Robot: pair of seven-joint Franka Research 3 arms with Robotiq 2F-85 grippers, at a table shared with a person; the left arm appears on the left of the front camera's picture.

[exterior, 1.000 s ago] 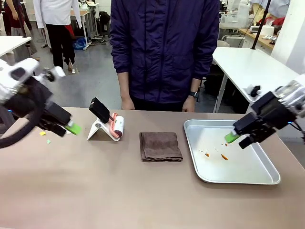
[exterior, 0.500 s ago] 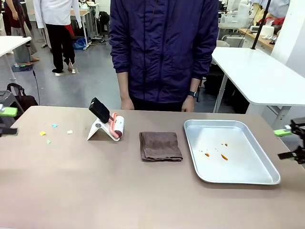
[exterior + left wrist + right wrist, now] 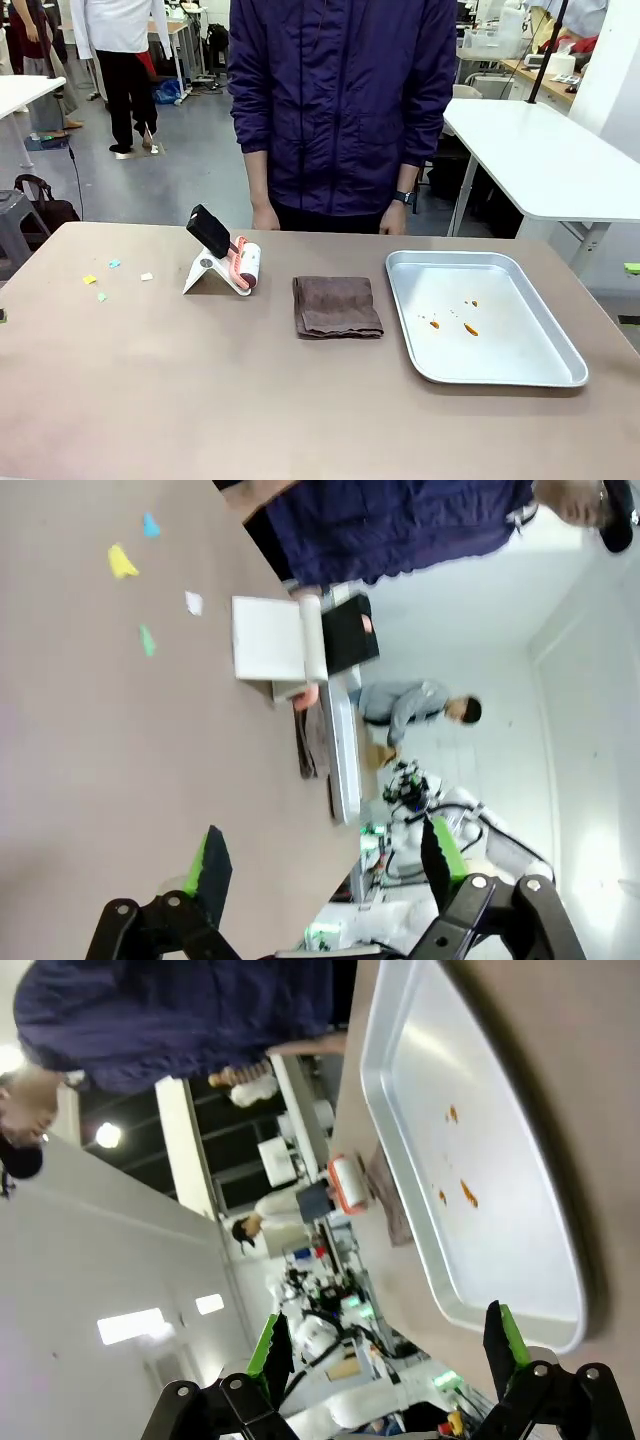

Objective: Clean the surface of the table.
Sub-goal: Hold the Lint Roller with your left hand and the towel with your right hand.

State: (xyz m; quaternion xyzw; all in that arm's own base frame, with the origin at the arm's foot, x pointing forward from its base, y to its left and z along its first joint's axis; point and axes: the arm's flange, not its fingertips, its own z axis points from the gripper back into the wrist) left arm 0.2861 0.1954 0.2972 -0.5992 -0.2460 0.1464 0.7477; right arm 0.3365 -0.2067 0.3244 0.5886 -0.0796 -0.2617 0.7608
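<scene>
From the left end, your left gripper (image 3: 325, 865) looks along the taupe table (image 3: 200, 400), its jaws spread wide apart. The table spans the front view between you and the person (image 3: 345, 110) standing at its far edge. Near the far-left corner lie small paper scraps (image 3: 89, 279): yellow, teal, white and green. Right of them a lint roller (image 3: 247, 265) leans on a white stand (image 3: 203, 275). Next comes a folded brown cloth (image 3: 337, 306), then a metal tray (image 3: 520, 320) with orange smears (image 3: 452, 324). Your right gripper (image 3: 388, 1345) faces the tray's end, jaws likewise wide apart.
</scene>
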